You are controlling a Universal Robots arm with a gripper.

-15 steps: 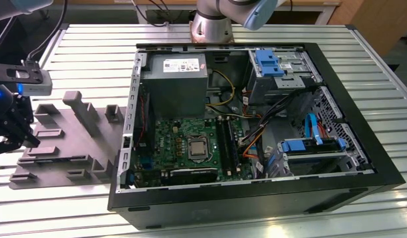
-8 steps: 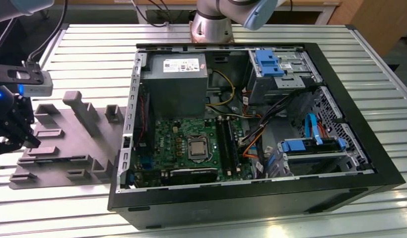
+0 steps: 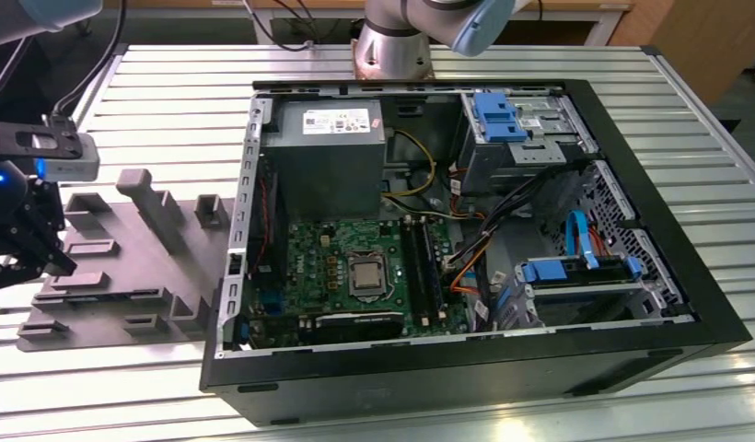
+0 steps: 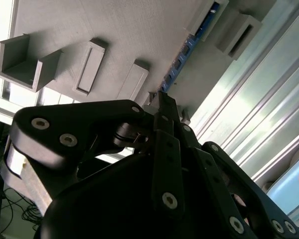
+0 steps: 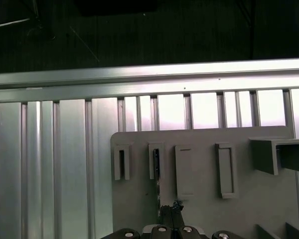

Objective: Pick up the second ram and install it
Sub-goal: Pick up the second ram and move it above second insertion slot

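Low, tool point(image 5: 171, 214) over grey tray point(image 3: 134, 276), case point(image 3: 476, 373) beside

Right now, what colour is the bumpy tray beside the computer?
The tray is grey, clearest in the exterior view.

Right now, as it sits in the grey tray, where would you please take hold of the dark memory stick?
I'd pinch the long, thin, dark memory stick across its flat faces at the upper edge, coming down from above: it stands on edge in the grey moulded plastic tray, so that edge is free.
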